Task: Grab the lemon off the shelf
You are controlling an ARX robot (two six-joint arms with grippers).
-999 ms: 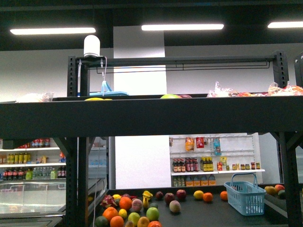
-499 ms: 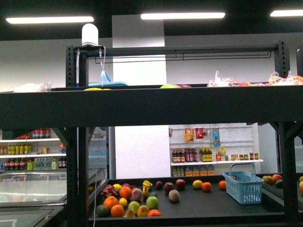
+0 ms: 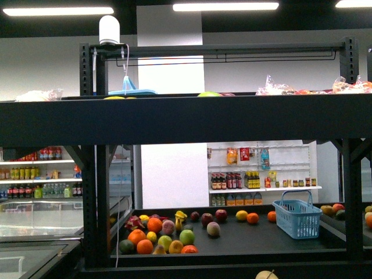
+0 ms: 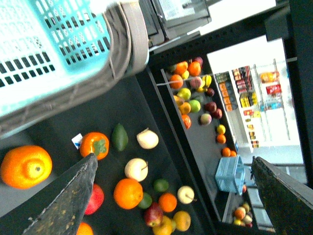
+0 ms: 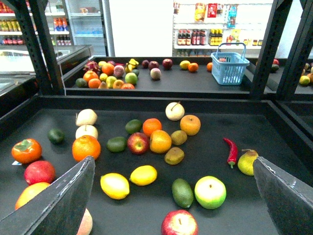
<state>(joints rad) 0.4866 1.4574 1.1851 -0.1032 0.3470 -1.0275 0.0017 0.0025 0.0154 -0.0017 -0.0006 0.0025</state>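
While no fruit is yet held, this is the approach step: both arms hang over the shelf [image 3: 186,119] and neither shows in the front view.

In the right wrist view, the right claw [image 5: 172,166] is spread wide and empty, with its two dark fingers at the picture's edges. Below it, scattered fruit covers a flat black tier. The lemon [image 5: 115,186], bright yellow and oval, lies on that tier close to the claw. A second lemon [image 5: 143,175] sits just beside it. An avocado [image 5: 182,192] and a green apple [image 5: 210,192] lie near the pair, and an orange [image 5: 86,148] sits a little farther off.

In the left wrist view, the left claw [image 4: 173,157] is also wide and empty. It hangs by a teal basket [image 4: 44,44] over other fruit, and no lemon can be told there for certain.

The right arm looks better placed for the next move. It would need to come down, centre its open fingers on one lemon, and close without nudging the other lemon or the avocado.

Compared with a second ago, everything in the front view sits higher, so the camera has dropped or tipped down. More of the lower tier shows, and a pale fruit [image 3: 266,274] now peeks in at the near edge.
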